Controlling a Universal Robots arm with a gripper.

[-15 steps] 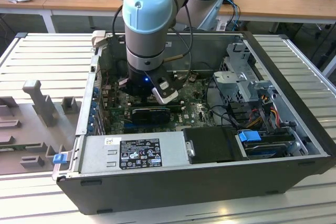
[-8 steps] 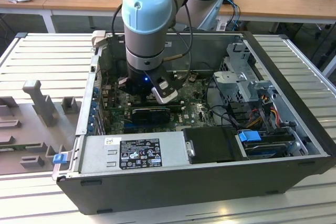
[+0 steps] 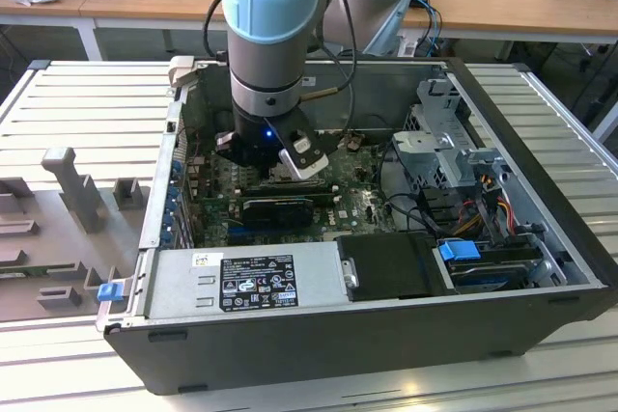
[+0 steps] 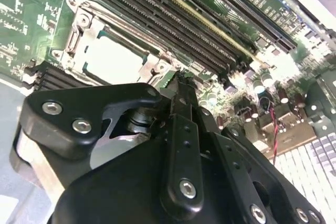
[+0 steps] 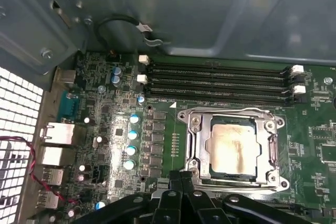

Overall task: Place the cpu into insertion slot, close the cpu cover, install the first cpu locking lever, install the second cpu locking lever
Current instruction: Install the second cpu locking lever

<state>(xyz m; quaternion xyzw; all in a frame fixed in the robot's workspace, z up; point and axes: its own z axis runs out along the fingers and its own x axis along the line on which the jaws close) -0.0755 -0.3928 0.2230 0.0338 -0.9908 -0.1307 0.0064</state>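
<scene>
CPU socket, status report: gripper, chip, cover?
Gripper shut, empty, at socket edge. Cpu seated in insertion slot. Cpu cover down over it. Nothing in the way.

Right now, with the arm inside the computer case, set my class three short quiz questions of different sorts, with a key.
1. True or false: the cpu lies in the insertion slot.
2. The cpu cover is: A) lowered around the chip, B) standing upright, C) lying on the table.
3. In the first wrist view, what runs beside the socket, toward the case wall?

Key: 1 true. 2 A. 3 The long black memory slots. The gripper sits at the socket's edge.
</scene>
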